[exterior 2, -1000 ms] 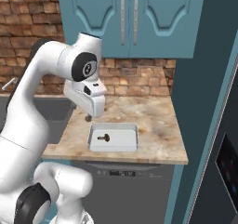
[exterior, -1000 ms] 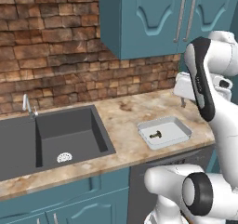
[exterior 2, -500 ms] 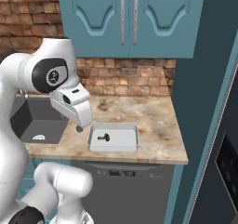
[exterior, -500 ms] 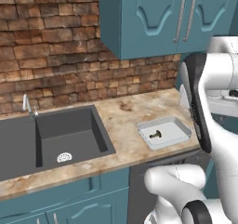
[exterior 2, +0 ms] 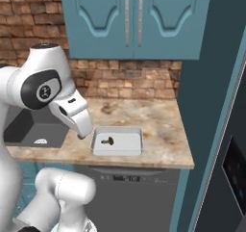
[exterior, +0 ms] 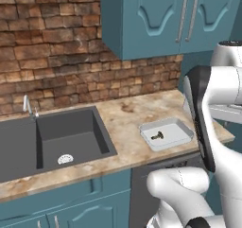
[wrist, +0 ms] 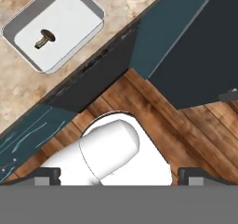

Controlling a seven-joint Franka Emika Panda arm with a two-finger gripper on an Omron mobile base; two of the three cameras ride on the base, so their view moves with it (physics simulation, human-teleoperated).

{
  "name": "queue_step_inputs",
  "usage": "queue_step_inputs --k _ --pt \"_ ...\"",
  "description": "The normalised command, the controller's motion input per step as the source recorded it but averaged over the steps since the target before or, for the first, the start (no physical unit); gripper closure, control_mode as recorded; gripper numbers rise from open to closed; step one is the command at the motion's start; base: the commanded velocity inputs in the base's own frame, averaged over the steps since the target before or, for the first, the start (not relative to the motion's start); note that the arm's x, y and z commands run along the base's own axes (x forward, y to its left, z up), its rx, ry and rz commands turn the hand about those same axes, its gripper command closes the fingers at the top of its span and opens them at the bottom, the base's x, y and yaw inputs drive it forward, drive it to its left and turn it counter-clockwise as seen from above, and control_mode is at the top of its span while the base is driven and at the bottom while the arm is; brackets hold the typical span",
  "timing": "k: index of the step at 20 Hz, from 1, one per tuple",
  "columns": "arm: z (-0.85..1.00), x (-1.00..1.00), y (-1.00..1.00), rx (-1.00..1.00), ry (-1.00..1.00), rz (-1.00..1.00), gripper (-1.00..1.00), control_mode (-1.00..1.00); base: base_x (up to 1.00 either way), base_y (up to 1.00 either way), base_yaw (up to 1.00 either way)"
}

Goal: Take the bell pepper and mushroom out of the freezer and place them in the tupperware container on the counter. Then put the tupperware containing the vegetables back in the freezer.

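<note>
1. The mushroom [wrist: 44, 37] lies on its side in the tray [wrist: 88, 32] on the counter [wrist: 23, 83], far from the open gripper [wrist: 119, 174], which hangs over the floor.
2. The arm has swung away from the tray.
3. In the left base view its cap [exterior: 159, 135] points right, stem left.

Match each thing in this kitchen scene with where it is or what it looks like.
Things:
1. mushroom
2. tupperware container
3. sink
4. cabinets

Descriptions:
A. on the counter, near its front edge
B. dark grey, set into the counter beside the brick wall
C. teal, on the wall above the counter
D. lying inside the pale tray

Pairs: 1-D, 2-A, 3-B, 4-C
</note>
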Motion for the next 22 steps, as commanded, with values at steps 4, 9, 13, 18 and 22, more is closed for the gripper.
queue_step_inputs --k 4,9,13,18,22 --pt "0.00 0.00 0.00 0.00 0.00 0.00 -1.00 1.00 -0.97 0.03 -0.16" --pt "0.00 0.00 0.00 0.00 0.00 0.00 -1.00 1.00 -0.82 0.11 -0.75" --pt "0.00 0.00 0.00 0.00 0.00 0.00 -1.00 1.00 -0.56 0.04 -0.86" --pt "0.00 0.00 0.00 0.00 0.00 0.00 -1.00 1.00 -0.45 0.02 -0.85" --pt "0.00 0.00 0.00 0.00 0.00 0.00 -1.00 1.00 0.01 -0.42 -0.74"
